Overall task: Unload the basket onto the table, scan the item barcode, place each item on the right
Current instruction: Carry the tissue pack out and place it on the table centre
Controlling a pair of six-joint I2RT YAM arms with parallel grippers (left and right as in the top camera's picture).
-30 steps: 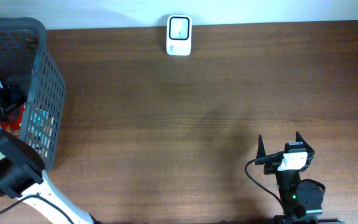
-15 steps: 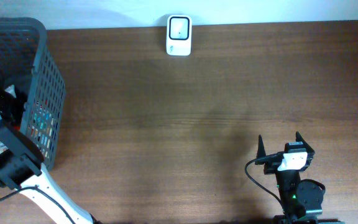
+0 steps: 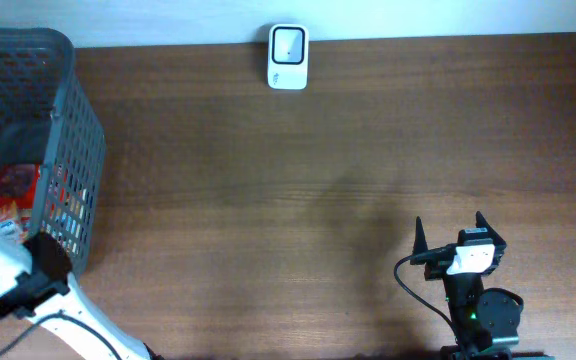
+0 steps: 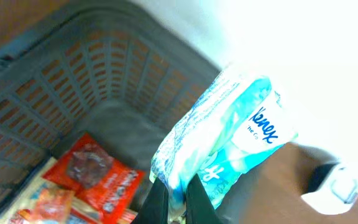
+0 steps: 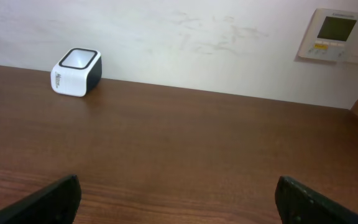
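Evidently the left pincer [image 4: 178, 186] is pinched tight on the lower edge of the Kleenex tissue pack [image 4: 229, 137] and holds it above the grey basket [image 4: 110, 68], likely so its barcode can go to the white scanner [image 3: 288, 43] at the far edge of the counter [image 3: 318, 180]. In the basket lie a red snack packet [image 4: 95, 174] and other wrappers. The right pincer [image 3: 450, 230] sits wide and empty.
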